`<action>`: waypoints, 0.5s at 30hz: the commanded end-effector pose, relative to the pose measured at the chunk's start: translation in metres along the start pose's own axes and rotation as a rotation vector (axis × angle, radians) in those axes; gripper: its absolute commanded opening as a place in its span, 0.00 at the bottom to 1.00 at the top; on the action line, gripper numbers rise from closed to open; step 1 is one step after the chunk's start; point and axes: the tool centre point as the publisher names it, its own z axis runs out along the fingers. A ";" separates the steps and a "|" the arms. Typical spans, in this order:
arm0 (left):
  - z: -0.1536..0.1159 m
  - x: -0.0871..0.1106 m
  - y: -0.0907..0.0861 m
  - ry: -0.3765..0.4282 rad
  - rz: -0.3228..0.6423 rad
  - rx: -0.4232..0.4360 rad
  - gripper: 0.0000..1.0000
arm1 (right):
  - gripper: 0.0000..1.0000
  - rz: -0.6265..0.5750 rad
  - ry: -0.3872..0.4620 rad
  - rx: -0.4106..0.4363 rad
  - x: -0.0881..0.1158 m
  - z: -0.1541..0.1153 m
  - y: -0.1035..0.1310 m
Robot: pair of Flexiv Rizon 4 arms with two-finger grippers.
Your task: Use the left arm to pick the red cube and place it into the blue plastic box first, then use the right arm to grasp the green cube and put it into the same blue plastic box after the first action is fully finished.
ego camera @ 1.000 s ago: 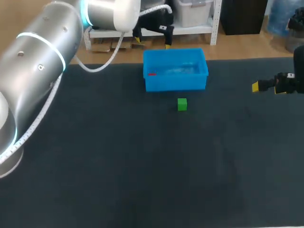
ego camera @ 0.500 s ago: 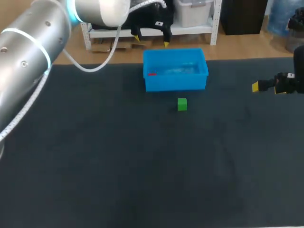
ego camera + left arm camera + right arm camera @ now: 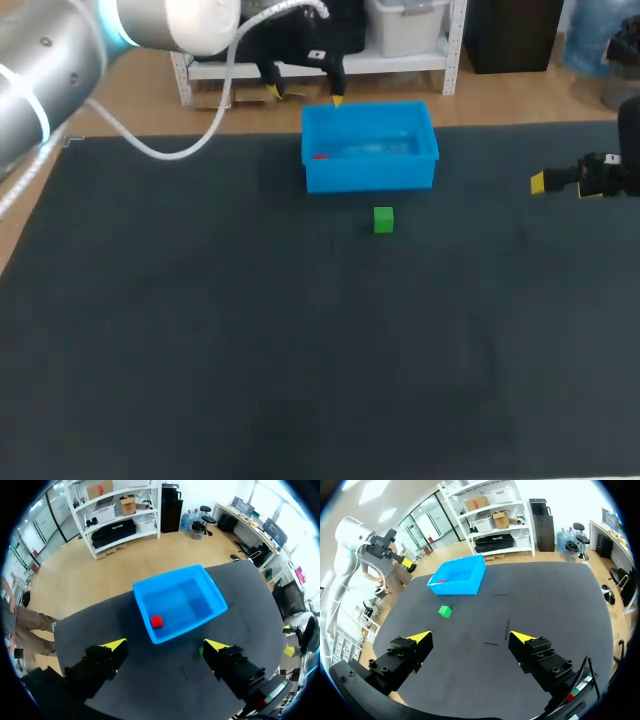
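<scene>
The one red cube (image 3: pixel 157 621) lies inside the single blue plastic box (image 3: pixel 370 178), so the right arm's turn looks due. The one green cube (image 3: pixel 383 219) sits on the table (image 3: pixel 250 350) just before the box's near wall, well apart from the right gripper (image 3: pixel 471 637), ahead of it toward its left finger. That gripper is spread and empty. The left gripper (image 3: pixel 304 96) hangs above the box's far rim, likewise spread and empty
</scene>
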 end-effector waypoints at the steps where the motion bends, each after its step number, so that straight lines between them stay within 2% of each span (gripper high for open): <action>1: -0.005 0.021 0.004 -0.191 -0.002 0.019 1.00 | 1.00 -0.001 0.001 0.000 0.000 0.000 0.000; 15: -0.013 0.046 0.008 -0.211 0.012 0.091 1.00 | 1.00 -0.001 0.001 0.000 0.000 0.000 0.000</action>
